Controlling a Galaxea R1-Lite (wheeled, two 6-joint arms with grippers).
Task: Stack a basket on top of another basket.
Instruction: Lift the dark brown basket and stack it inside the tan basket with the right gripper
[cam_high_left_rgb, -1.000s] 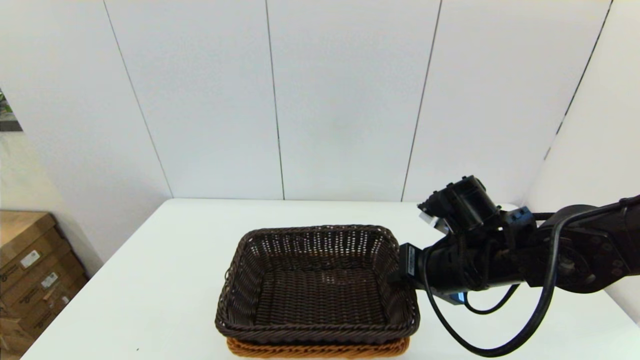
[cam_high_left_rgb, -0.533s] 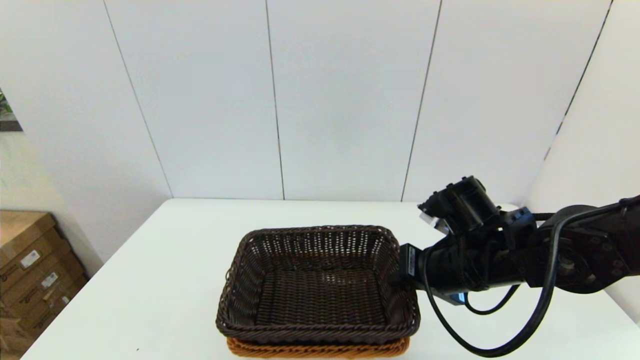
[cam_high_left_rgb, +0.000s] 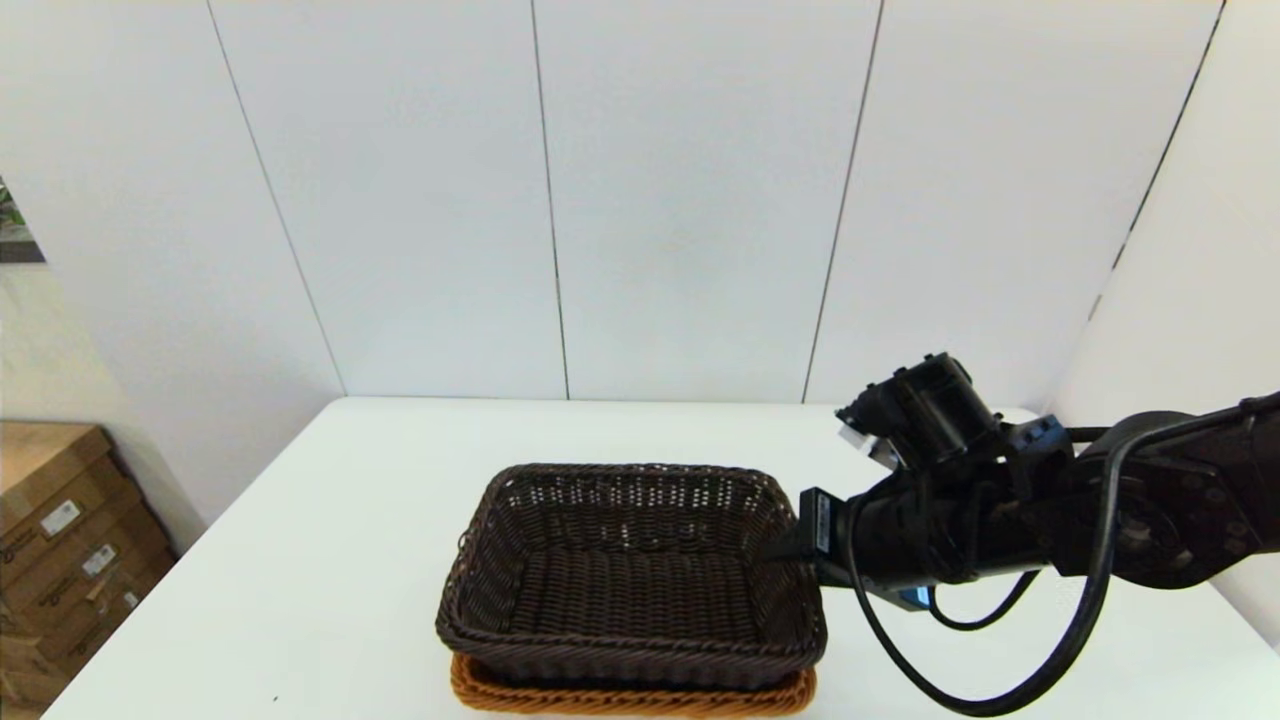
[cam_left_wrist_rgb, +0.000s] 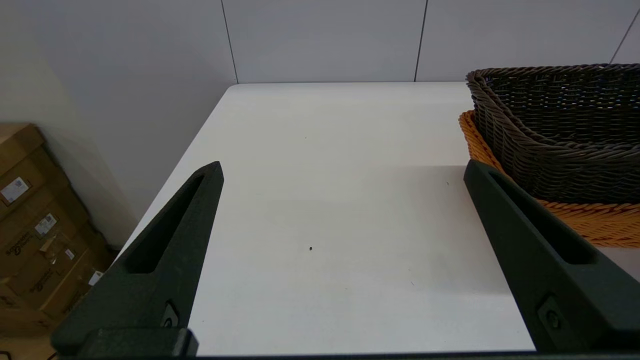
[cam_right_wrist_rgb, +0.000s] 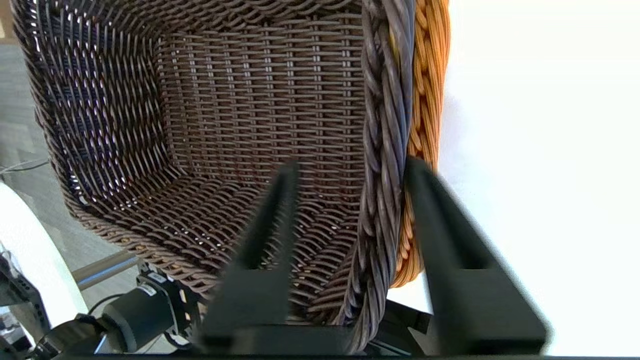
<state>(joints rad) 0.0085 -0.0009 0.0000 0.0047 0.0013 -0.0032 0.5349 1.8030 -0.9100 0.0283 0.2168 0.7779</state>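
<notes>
Dark basket has sunk lower into orange basket — right gripper open.

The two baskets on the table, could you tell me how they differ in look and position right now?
The dark brown basket sits on top, nested in the orange-tan basket, which lies underneath on the table. The dark one shows its whole inside; the orange-tan one shows only its rim. The right gripper has its fingers either side of the dark one's rim, one finger outside beside the orange-tan rim. Both are rectangular wicker with braided rims.

The dark brown basket sits nested in the orange-tan basket on the table
</notes>
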